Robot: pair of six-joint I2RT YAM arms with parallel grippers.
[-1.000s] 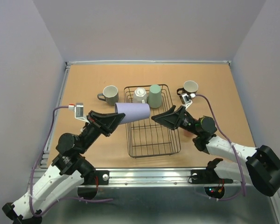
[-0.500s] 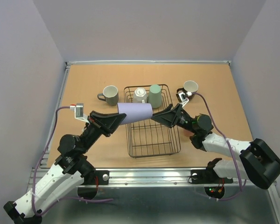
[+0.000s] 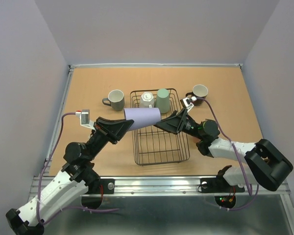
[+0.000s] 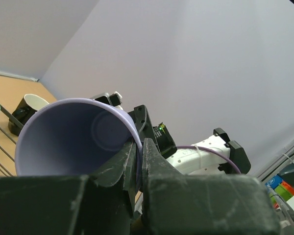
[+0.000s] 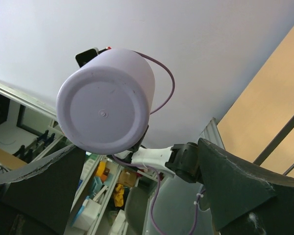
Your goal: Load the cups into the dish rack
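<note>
The left end effector is clenched on the rim of the lavender tumbler. One finger is inside the mouth and the other outside, so only the thin wall is pinched. The tumbler lies on its side in the air, above the left far part of the dish rack. Its mouth points to the left arm and its closed bottom points to the right.

I think it is held like this because a grasp on the rim cannot easily set the cup down in the rack. It seems that the left arm offers the bottom to the other arm. The right end effector is released, with its jaws spread wide. It stands just beside the tumbler's bottom and looks straight at the round base. From what I can see, it does not touch the tumbler.

In the far part of the rack the white mug and the green tumbler stand close together, the green one with its mouth down. Probably this leaves the near part of the rack for the other cups. The grey mug waits on the desk to the left of the rack. The black mug waits to the right, behind the right arm.
</note>
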